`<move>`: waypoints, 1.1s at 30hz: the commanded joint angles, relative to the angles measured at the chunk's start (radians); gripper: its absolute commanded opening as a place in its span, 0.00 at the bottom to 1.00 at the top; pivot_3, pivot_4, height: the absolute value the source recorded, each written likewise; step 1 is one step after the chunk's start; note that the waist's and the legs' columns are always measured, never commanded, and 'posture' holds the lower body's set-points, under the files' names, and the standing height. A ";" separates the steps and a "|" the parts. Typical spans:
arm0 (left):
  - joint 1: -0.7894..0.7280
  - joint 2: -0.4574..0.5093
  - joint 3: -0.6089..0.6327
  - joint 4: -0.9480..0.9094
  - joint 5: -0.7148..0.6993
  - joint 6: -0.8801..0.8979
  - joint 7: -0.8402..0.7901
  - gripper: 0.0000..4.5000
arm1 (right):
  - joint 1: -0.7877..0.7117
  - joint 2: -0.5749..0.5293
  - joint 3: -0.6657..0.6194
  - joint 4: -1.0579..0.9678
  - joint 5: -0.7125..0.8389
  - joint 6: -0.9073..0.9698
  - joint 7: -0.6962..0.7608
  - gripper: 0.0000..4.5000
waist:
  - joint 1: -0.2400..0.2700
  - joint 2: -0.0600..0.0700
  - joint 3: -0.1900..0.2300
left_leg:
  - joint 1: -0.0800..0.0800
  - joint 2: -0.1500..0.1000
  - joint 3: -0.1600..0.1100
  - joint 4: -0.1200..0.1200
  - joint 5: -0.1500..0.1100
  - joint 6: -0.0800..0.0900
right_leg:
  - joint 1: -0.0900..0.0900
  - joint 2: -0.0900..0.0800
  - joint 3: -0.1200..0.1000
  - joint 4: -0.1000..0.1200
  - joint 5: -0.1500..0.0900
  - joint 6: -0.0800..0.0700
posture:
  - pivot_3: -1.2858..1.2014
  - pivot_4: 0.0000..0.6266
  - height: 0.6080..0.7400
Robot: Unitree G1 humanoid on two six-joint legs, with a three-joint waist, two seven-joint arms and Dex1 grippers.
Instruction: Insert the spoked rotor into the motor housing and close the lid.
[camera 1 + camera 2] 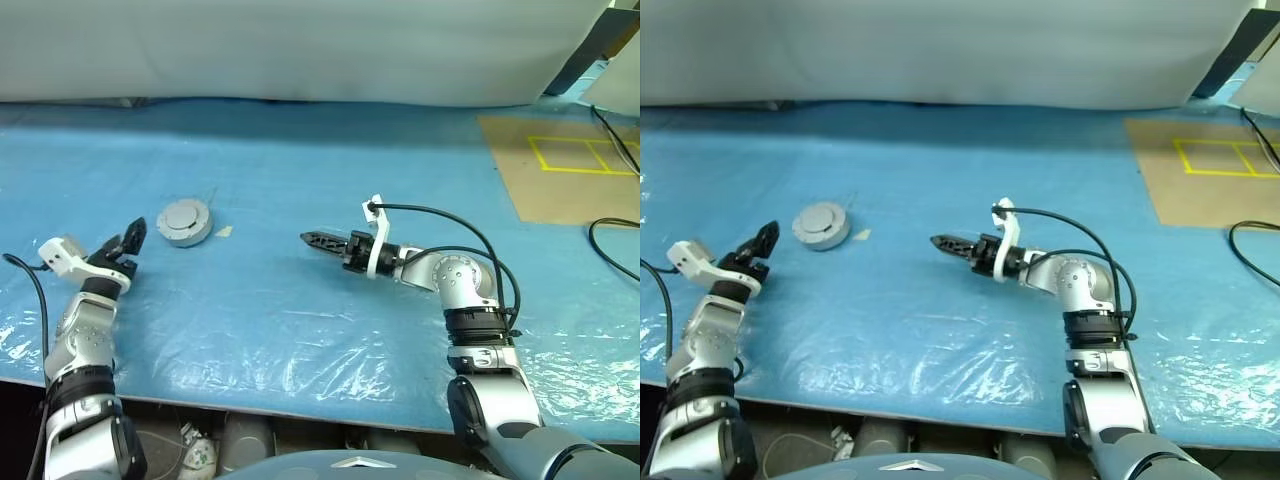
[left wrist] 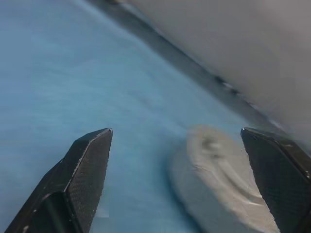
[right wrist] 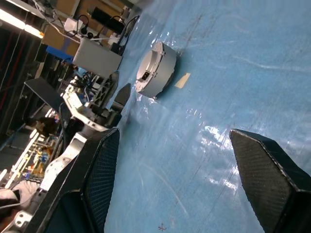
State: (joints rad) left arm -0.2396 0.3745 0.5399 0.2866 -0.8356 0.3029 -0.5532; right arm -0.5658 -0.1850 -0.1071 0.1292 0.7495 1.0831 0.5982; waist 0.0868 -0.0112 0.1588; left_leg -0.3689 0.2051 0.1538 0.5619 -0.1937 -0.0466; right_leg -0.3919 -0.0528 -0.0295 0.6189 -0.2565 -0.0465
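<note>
Motor housing (image 1: 185, 222) sat closed on blue-covered worktop (image 1: 300, 320), smooth grey lid (image 1: 184, 216) on top; rotor & windings hidden inside, couldn't be made out. In left wrist view the puck was blurred & partly cut off by a finger. Left claw (image 1: 124, 243) at approx 8 o'clock of housing, just beside, not touching, fingers wide apart, empty. Right claw (image 1: 318, 240) at 3 o'clock, well apart, fingers spread w/ nothing between. Small tan scrap (image 1: 225, 231) near housing. Open sheet all round; cardboard w/ yellow tape (image 1: 560, 170) at far-right edge.

Left gripper (image 1: 128, 240) and right gripper (image 1: 312, 240) empty, jaws spread
</note>
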 commanded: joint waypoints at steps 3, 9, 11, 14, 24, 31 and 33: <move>0.033 -0.015 -0.113 -0.424 -0.193 0.217 -0.010 1.00 | 0.020 -0.055 0.000 -0.137 -0.017 -0.126 0.056 0.84 | 0.008 0.001 0.001 | 0.001 0.000 0.004 0.000 0.000 0.000 | 0.001 0.000 0.000 0.001 -0.001 -0.002 | 0.52 0.24 1.00; 0.029 -0.006 -0.339 -0.497 -0.046 0.221 -0.101 1.00 | 0.054 -0.111 0.092 -0.182 -0.177 -0.321 0.056 0.84 | 0.002 0.004 0.001 | 0.004 0.000 0.011 -0.001 0.000 0.000 | -0.001 0.001 0.004 0.000 0.000 0.001 | 0.52 0.24 1.00; 0.005 -0.019 -0.362 -0.451 -0.011 0.205 -0.105 1.00 | 0.063 -0.132 0.158 -0.190 -0.264 -0.394 0.058 0.84 | -0.005 0.004 0.002 | 0.003 0.000 0.012 -0.001 0.000 0.000 | -0.002 0.002 0.004 0.000 0.000 0.001 | 0.52 0.24 1.00; -0.013 -0.028 -0.406 -0.417 0.053 0.168 -0.134 1.00 | 0.055 -0.118 0.169 -0.171 -0.301 -0.424 0.027 0.84 | -0.015 0.004 0.002 | 0.002 -0.001 0.011 -0.001 0.000 0.000 | -0.003 0.003 0.004 0.001 0.000 0.001 | 0.52 0.24 1.00; -0.020 -0.015 -0.396 -0.380 0.093 0.153 -0.187 1.00 | 0.114 -0.148 0.225 -0.198 -0.429 -0.552 0.024 0.84 | -0.018 0.004 0.002 | 0.001 -0.002 0.011 0.000 0.000 0.000 | -0.003 0.003 0.004 0.001 0.000 0.001 | 0.52 0.24 1.00; -0.024 -0.025 -0.408 -0.368 0.131 0.139 -0.195 1.00 | 0.100 -0.117 0.213 -0.146 -0.454 -0.576 -0.008 0.84 | -0.019 0.005 0.002 | 0.002 -0.001 0.011 0.001 0.000 0.000 | -0.003 0.003 0.004 0.002 0.000 0.001 | 0.52 0.24 1.00; -0.034 -0.030 -0.406 -0.362 0.141 0.131 -0.194 1.00 | 0.087 -0.114 0.218 -0.132 -0.468 -0.585 -0.013 0.84 | -0.019 0.005 0.002 | 0.002 -0.001 0.011 0.001 0.000 0.000 | -0.003 0.003 0.005 0.002 0.000 0.001 | 0.52 0.24 1.00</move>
State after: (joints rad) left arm -0.2582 0.3455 0.1226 -0.0636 -0.6999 0.4598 -0.7390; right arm -0.4549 -0.3035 0.1190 0.0092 0.2903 0.5289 0.5896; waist 0.0678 -0.0065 0.1608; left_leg -0.3674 0.2040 0.1649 0.5627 -0.1936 -0.0461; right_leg -0.3947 -0.0504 -0.0249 0.6210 -0.2562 -0.0459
